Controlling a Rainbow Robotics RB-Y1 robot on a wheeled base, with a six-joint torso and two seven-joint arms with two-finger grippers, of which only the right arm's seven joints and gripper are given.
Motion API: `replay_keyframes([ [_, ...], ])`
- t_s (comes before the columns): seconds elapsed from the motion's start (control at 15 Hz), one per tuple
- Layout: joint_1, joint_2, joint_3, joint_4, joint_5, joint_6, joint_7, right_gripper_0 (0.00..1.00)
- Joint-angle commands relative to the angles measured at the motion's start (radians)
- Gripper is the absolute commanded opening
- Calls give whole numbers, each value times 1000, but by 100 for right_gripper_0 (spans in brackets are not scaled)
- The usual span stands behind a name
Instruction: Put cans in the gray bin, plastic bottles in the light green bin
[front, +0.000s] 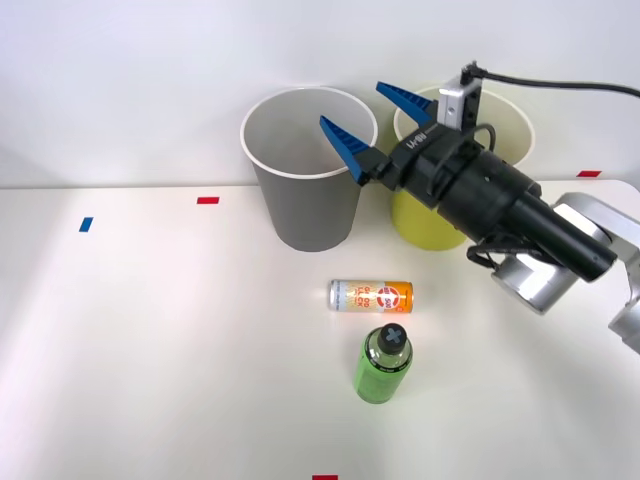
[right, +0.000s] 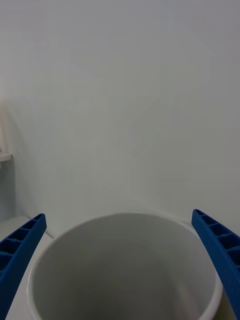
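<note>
Gray bin (front: 305, 205), upper centre of the front view: gray wall, white rim, whitish inside; same whitish inside and white rim in the wrist view (right: 125, 265). Light green bin (front: 425, 222), upper right: yellow-green wall, white rim. Can (front: 371, 295), centre: silver with orange, lettered label. Plastic bottle (front: 383, 365), lower centre: bright green, black cap. Right gripper (front: 362, 112): blue ribbed fingers (front: 345, 147), black body. White table (front: 150, 350), red and blue tape marks.

Black wrist housing (front: 480, 190) — blue ribbed fingers (front: 345, 145), black cable (front: 560, 85).
</note>
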Motion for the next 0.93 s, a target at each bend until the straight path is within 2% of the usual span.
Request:
replay_keyframes([
  [0.07,156,-13,-52,-1,-6,-150,24,100],
  [0.33,375,-19,-110,-1,-35,-328,61,100],
  [0.6,596,13,-167,-5,-104,-438,96,100],
  [0.93,815,61,-267,-96,-124,-446,127,100],
])
